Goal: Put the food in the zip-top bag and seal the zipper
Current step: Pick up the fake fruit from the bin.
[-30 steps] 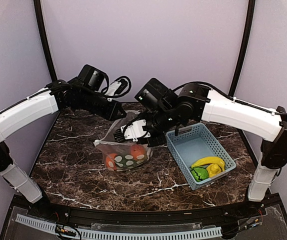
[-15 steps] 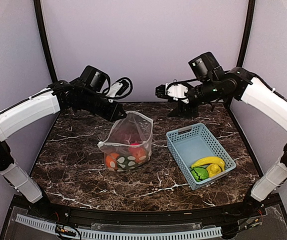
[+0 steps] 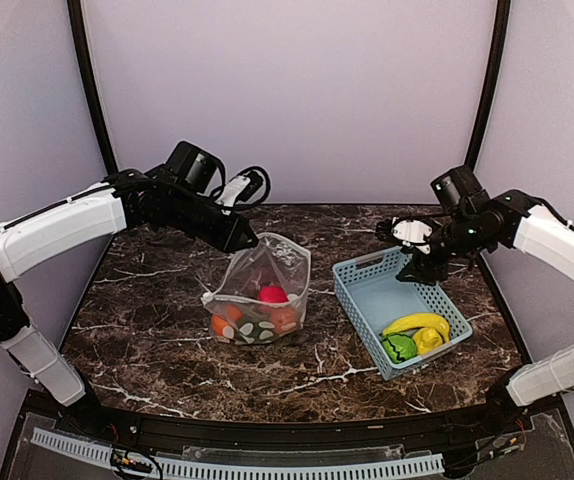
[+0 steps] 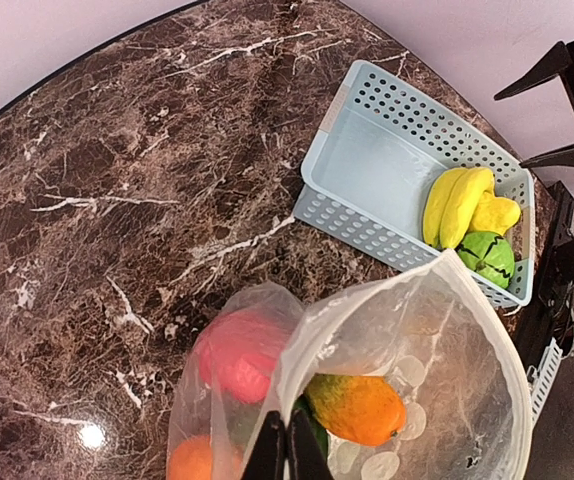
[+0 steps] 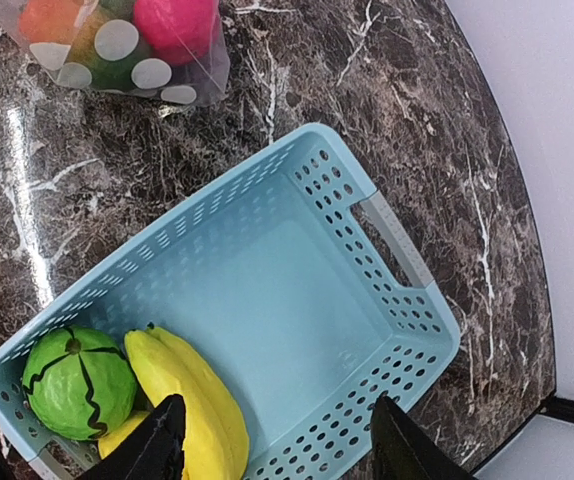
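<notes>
Fingers of the left gripper (image 4: 287, 452) are pressed together, pinching the thin rim of the zip-top bag (image 3: 263, 282) at its 11 o'clock edge in the top view. The pinch props the clear, crinkled, white-dotted film up with its mouth gaping. The bag sits at the table's centre. Inside lie a smooth red ball (image 4: 241, 352), an orange-green piece (image 4: 359, 408) and an orange ball (image 4: 191, 463).

At the bag's 3 o'clock stands the light-blue slotted basket (image 5: 287, 290), rectangular with perforated walls. Its 5 o'clock corner holds glossy yellow bananas (image 5: 195, 392), a green round piece (image 5: 77, 382) with dark ribs, and a yellow lump (image 4: 497, 213).

The right gripper (image 5: 277, 415) hangs over the basket at its 12 o'clock rim, fingers spread wide and holding nothing.

Everything rests on a polished dark-brown marble table (image 3: 147, 320) with white veins.
</notes>
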Robot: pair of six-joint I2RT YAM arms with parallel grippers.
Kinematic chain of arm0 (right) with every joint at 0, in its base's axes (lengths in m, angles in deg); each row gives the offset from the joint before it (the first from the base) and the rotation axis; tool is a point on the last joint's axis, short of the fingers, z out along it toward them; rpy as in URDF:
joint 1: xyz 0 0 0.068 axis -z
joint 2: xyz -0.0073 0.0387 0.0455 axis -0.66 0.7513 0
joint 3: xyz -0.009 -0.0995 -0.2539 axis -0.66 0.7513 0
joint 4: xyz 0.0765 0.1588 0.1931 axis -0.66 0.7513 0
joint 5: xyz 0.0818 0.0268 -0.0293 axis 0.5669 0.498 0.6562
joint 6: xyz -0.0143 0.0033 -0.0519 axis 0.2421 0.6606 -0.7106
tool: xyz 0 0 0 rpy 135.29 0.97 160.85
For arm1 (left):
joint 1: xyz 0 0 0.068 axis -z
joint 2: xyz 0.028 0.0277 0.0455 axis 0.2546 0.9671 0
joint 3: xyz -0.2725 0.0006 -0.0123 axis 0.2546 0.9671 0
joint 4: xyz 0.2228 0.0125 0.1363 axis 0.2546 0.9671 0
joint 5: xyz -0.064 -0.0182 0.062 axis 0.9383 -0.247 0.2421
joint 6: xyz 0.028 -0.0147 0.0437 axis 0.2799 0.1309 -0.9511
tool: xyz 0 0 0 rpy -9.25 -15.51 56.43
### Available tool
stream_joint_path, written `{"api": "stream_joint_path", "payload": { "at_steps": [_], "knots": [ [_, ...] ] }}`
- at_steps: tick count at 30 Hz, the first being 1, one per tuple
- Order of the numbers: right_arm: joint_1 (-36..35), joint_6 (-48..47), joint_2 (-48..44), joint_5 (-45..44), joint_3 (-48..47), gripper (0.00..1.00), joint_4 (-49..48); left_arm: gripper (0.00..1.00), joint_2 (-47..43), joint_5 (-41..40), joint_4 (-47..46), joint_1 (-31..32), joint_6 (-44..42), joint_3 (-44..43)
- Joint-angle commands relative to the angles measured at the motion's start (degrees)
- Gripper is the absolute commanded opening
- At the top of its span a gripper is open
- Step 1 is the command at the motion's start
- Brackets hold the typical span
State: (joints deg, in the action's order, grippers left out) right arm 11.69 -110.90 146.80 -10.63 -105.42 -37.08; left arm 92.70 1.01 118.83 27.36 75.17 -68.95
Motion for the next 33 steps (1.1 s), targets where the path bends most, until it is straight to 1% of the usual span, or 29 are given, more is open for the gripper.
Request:
{"api": "stream_joint_path", "payload": {
  "at_steps": [1,3,6,10,15,18,23,26,33],
  "knots": [
    [1.9,1.7,-1.6,0.2,5.7,0.61,0.0,0.01,-3.3,1.1,-2.3,0.0,-0.1,3.4],
    [2.3,1.8,-1.3,-1.0,7.9,0.61,0.0,0.01,-3.6,1.1,-2.7,0.0,-0.3,4.4],
    [3.6,1.9,-0.8,-3.0,9.8,0.61,0.1,0.01,-3.3,3.3,-3.1,-0.5,-0.1,4.7],
    [5.1,2.1,1.8,-3.0,9.5,0.6,3.8,0.01,-3.1,5.3,-3.3,-1.7,0.7,5.1],
    [5.1,0.6,3.3,-4.9,11.0,0.6,4.0,0.01,-4.2,5.3,-4.0,-2.2,0.8,6.3],
    [5.1,0.5,5.8,-5.1,10.4,0.61,4.6,0.01,-4.5,5.7,-4.1,-2.6,0.6,6.5],
    [5.1,0.7,9.9,-1.3,7.3,0.58,8.2,0.01,-4.7,5.3,-3.8,-3.2,0.5,7.0],
    [5.0,0.5,12.0,-3.4,7.0,0.57,8.6,0.01,-4.8,5.3,-3.9,-3.3,0.5,7.1],
    [4.6,0.1,13.2,-5.8,7.7,0.55,6.8,0.01,-4.4,5.3,-4.1,-3.6,0.5,7.5]
  ]
}}
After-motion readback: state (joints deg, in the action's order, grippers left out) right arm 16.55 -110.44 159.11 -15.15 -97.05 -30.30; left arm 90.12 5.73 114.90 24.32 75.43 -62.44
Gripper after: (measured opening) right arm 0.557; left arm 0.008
